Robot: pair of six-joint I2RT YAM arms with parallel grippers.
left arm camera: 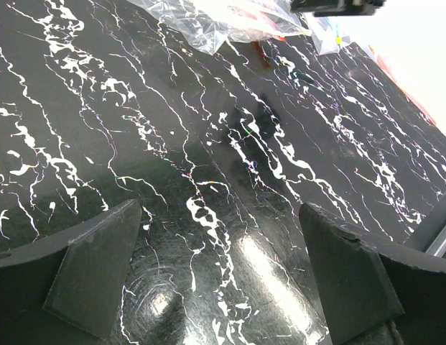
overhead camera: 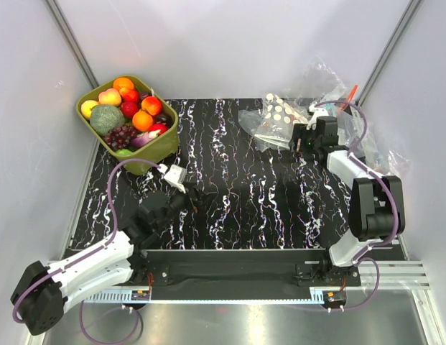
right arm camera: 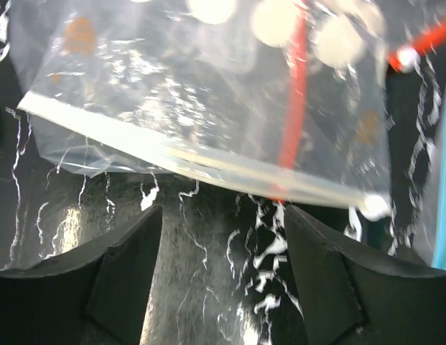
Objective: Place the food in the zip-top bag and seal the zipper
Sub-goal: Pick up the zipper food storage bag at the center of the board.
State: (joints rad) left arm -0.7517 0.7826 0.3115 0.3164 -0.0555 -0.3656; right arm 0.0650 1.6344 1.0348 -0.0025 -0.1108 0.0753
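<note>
Item one: you have one black, white-veined table [overhead camera: 230,187], with one olive-green tub [overhead camera: 167,146] at its far left corner. Two arms are mounted: the left arm [overhead camera: 86,269] reaches toward the tub from the near side, and the right arm [overhead camera: 373,208] reaches to the far end of the table, well to the right of the tub. One heap of clear bags [overhead camera: 330,83] lies straight across from the tub. One zip-top bag [overhead camera: 279,118], printed with white dots, sits on the heap's tub-facing side. The food [overhead camera: 129,111] is all inside the tub, roughly a dozen pieces; you cannot get an exact count from overhead. The left wrist view shows you the left gripper [left arm camera: 223,280]: spread wide over bare table, nothing between its fingers. The right wrist view shows the right gripper [right arm camera: 223,273]: fingers apart and empty, just short of the bag's edge. That same view shows one zipper [right arm camera: 208,164], a pale strip lying slantwise, and one red strip [right arm camera: 294,93] seen through the plastic.
</note>
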